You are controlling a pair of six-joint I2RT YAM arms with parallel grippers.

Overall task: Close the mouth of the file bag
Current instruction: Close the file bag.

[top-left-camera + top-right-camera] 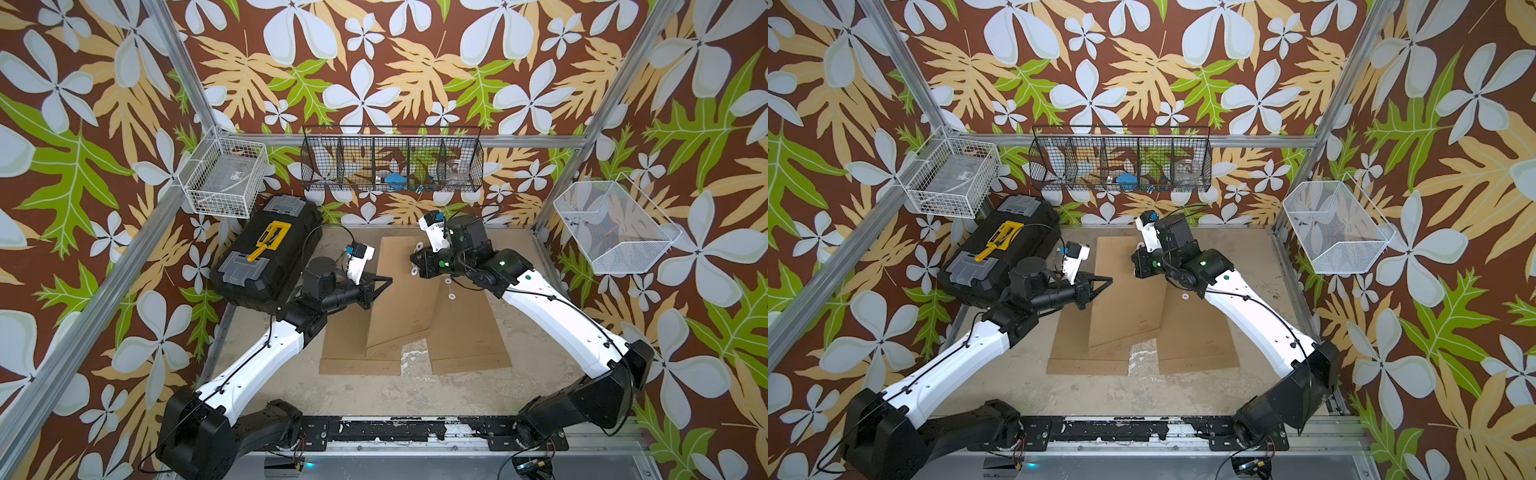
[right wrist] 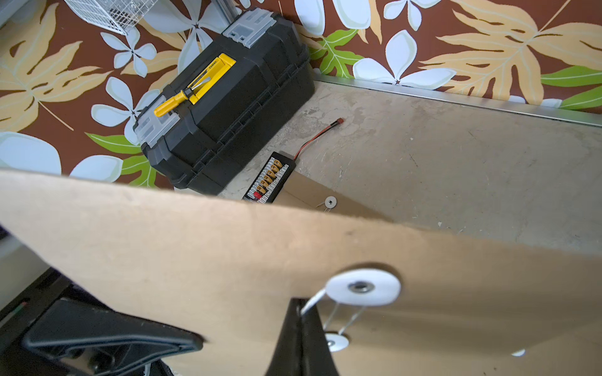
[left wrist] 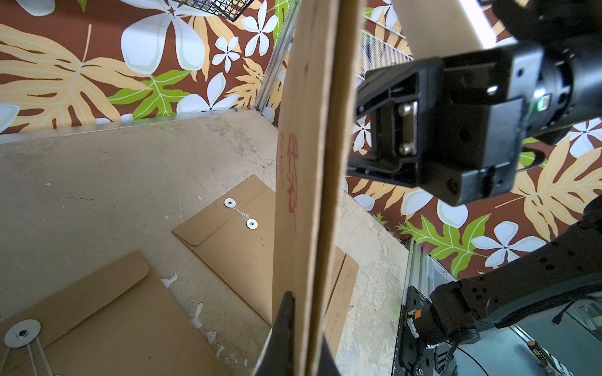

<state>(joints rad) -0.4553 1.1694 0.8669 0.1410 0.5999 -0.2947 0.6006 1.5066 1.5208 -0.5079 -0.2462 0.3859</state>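
Scuffed concrete tabletop (image 1: 374, 395), left gripper (image 1: 387, 281) clamping flat kraft-paper file bag (image 1: 399, 307), right gripper (image 2: 298, 328) pinching its thin white string (image 2: 314, 300)

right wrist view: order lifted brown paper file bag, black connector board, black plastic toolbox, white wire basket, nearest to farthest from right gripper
1. brown paper file bag: lifted, its white string pinched in the right gripper.
2. black connector board: on the table past the bag.
3. black plastic toolbox: behind the board, by the wall.
4. white wire basket: on the wall beyond the toolbox.
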